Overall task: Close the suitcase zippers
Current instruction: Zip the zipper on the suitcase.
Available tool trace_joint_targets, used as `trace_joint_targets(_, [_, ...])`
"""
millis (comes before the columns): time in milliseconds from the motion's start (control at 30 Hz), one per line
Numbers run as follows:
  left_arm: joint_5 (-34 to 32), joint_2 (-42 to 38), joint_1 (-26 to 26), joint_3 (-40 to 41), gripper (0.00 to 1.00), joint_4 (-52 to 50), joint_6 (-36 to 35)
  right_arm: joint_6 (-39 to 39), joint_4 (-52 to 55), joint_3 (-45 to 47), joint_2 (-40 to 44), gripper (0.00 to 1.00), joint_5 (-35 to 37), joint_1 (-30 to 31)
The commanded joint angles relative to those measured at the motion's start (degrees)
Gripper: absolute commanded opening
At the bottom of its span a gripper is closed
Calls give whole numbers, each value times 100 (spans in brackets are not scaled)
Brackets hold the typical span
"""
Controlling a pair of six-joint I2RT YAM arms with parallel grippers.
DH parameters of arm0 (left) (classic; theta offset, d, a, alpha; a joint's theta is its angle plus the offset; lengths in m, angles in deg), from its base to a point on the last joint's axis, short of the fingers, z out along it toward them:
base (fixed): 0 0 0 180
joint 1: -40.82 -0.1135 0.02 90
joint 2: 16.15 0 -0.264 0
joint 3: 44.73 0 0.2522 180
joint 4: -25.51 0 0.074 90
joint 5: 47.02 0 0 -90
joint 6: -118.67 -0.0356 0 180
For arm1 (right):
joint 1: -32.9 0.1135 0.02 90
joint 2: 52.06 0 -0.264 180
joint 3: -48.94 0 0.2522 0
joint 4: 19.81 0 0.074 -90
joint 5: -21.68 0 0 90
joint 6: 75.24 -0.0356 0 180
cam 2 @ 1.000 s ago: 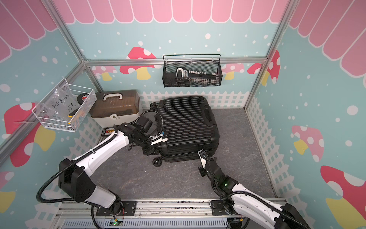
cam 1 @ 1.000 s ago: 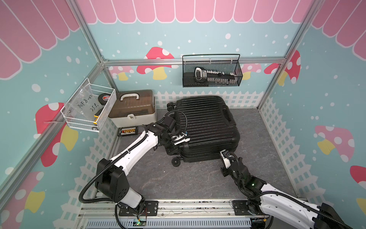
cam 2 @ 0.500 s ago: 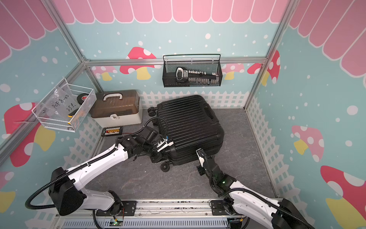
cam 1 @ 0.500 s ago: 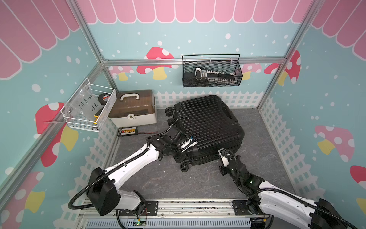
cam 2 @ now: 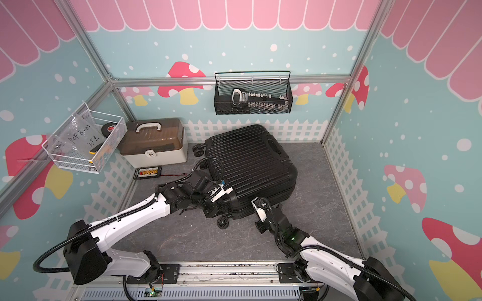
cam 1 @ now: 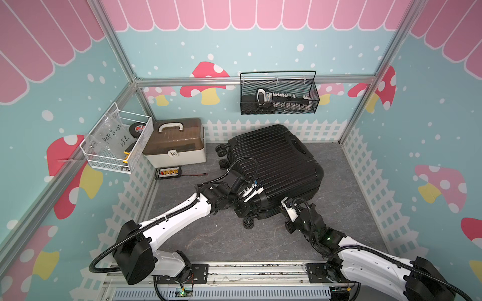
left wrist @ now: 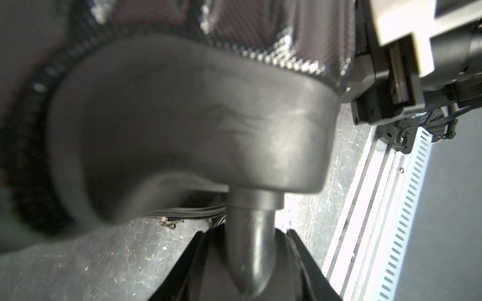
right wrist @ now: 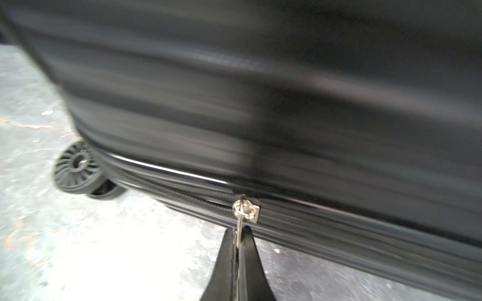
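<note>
The black ribbed suitcase (cam 1: 273, 161) (cam 2: 247, 161) lies flat on the grey floor, turned at an angle. At its near left corner my left gripper (cam 1: 243, 208) (left wrist: 247, 239) is shut on the stem of a caster (left wrist: 250, 234), one finger on each side. A caster wheel (cam 1: 248, 222) sticks out just below it. My right gripper (cam 1: 284, 203) (right wrist: 238, 232) is shut on a silver zipper pull (right wrist: 239, 221) at the suitcase's near edge. The pull hangs from its slider (right wrist: 247, 209) on the zipper track (right wrist: 339, 221), which runs along the seam.
A beige toolbox (cam 1: 174, 146) stands at the back left, with a small charger board (cam 1: 168, 172) on the floor before it. A white wire basket (cam 1: 117, 143) hangs on the left wall and a black mesh basket (cam 1: 279, 96) on the back wall. The metal rail (cam 1: 234, 271) runs along the front.
The suitcase has swung round and slid toward the front, its near left corner moving with my left gripper. My right gripper has stayed on the near edge, holding the pull.
</note>
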Motion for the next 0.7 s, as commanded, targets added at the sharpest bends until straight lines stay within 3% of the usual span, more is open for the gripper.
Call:
trace_joint_targets(0, [770,143,238,-57,14,550,180,212,-490,-109,-45,0,-780,88])
trace_joint_targets(333, [1473,498,534,-240,14,585,24,207,-532,-30,79,0,-1213,88])
trace_joint_targets(433, [1499,431,601,-247,26,585,-97,138,-382,-30,217,0,-893,91])
trace_joint_targets(667, [689,-250,450,-47,64,725,-230,-137,135,233,760,0,336,88])
